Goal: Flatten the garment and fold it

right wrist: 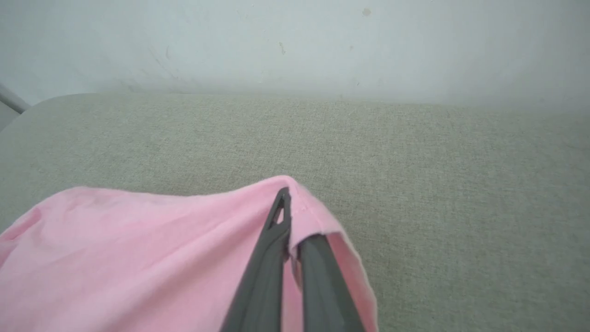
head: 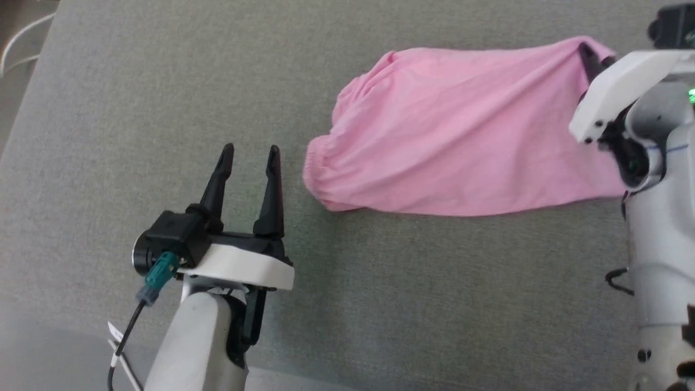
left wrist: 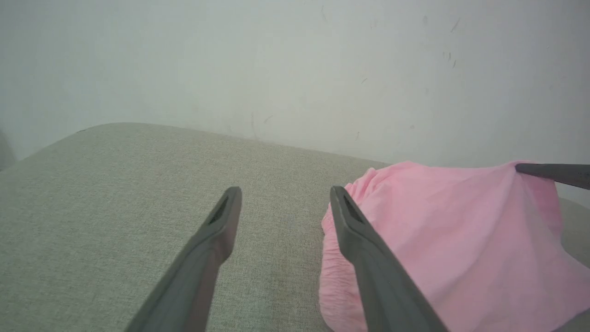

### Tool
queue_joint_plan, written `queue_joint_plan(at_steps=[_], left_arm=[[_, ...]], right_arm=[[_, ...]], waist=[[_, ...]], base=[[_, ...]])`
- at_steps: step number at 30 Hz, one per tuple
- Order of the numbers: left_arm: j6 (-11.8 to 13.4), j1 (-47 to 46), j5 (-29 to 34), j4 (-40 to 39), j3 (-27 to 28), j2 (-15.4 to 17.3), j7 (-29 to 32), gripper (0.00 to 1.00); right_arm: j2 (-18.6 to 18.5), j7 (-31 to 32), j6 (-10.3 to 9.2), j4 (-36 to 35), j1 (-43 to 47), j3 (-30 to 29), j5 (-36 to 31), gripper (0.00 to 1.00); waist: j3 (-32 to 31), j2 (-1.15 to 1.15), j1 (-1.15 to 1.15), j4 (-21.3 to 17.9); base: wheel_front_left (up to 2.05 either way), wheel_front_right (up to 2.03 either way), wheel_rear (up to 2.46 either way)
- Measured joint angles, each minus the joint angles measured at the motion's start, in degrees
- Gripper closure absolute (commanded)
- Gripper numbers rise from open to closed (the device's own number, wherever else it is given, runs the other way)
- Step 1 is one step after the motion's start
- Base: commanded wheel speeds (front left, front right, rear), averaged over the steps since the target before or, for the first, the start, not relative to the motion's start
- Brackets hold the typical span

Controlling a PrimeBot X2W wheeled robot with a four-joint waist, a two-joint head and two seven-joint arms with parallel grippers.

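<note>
The right hand [right wrist: 290, 223] pinches the garment's [head: 461, 136] far right corner, likely to pull it flat; the left hand [head: 250, 153] stands open near its gathered left edge.

The head view looks steeply down from above on the grey cushion [head: 380, 304], near enough to take in most of the garment [head: 461, 136]. Both wrist views sit low, facing across the cushion toward a pale wall [left wrist: 295, 60], perhaps just behind it. The left wrist view shares the garment's gathered end; the right, very close, its far corner.
</note>
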Motion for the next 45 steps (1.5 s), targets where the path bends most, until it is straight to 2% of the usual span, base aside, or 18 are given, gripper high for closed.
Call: queue_joint_plan(at_steps=[1, 2, 6, 11, 15, 19, 24, 27, 32, 40, 45], left_arm=[[0.00, -0.33, -0.21, 0.12, -0.34, -0.01, 0.00, 0.00], [0.00, -0.55, -0.27, 0.22, -0.71, 0.00, 0.00, 0.00], [-0.82, -0.72, -0.16, 1.42, -2.24, -0.01, 0.01, 0.00], [-3.08, -0.68, 1.16, 3.71, -2.61, 0.00, 0.01, 0.00], [-4.57, 0.08, 1.48, 5.75, -3.08, 0.55, 0.00, 0.00], [-5.49, 1.68, 1.52, 7.98, -3.85, 1.08, 0.01, 0.00], [-5.83, 2.08, 0.73, 11.14, -3.72, 1.09, 0.01, 0.00], [-5.39, 2.07, 0.05, 13.84, -3.07, 1.08, 0.46, 0.00], [-1.98, 1.41, -2.20, 18.68, -0.63, 1.00, 3.47, 0.00], [-1.59, -2.79, -4.27, 23.04, 0.16, 0.83, 5.47, 0.00], [0.43, -4.67, -5.43, 26.70, 0.53, 0.79, 9.51, 0.00]], right_arm=[[-0.07, -0.88, 0.00, 1.76, -1.35, -0.67, -0.65, 0.57], [-0.15, -1.89, 0.00, 3.34, -2.47, -1.14, -1.45, 0.00], [-0.08, -5.43, 0.00, 8.43, -5.05, -2.56, -2.85, 0.00], [-0.67, -11.31, 0.00, 8.93, -4.03, -1.22, -2.56, 0.00], [-1.37, -16.40, 0.00, 4.38, 1.68, 1.11, -0.86, 0.00], [-1.49, -20.02, 0.00, -3.01, 11.06, 1.60, 0.11, 0.00], [0.45, -23.02, 0.00, -12.98, 23.01, 0.40, 2.09, 0.00], [1.82, -23.46, 0.00, -17.83, 28.81, 0.18, 2.59, 0.00], [2.29, -22.20, 0.00, -22.74, 34.38, 0.49, 5.16, 0.00], [2.34, -21.17, 0.00, -26.05, 35.18, 2.74, 7.37, 0.00], [2.34, -20.70, 0.00, -26.37, 35.23, 3.93, 7.49, 0.00]], waist=[[0.44, 0.00, 0.00, 0.36], [0.85, 0.00, 0.00, 0.68], [1.93, 0.00, 0.01, 1.76], [1.06, 0.00, -0.01, 1.78], [-0.62, 0.00, -0.01, 0.88], [-3.03, 0.00, -0.02, -0.80], [-5.70, 0.00, -0.02, -3.32], [-6.73, 0.00, -0.02, -4.99], [-7.71, 0.00, -0.02, -7.53], [-7.52, 0.00, -0.01, -10.21], [-6.71, 0.00, -0.01, -10.94]], base=[[0.00, 0.00, 0.00], [0.00, 0.00, 0.00], [0.00, 0.00, 0.00], [0.00, 0.00, 0.00], [0.00, 0.00, 0.00], [0.00, 0.00, 0.00], [0.00, 0.00, 0.00], [0.00, 0.00, 0.00], [0.00, 0.00, 0.00], [0.00, 0.00, 0.00], [0.00, 0.00, 0.00]])
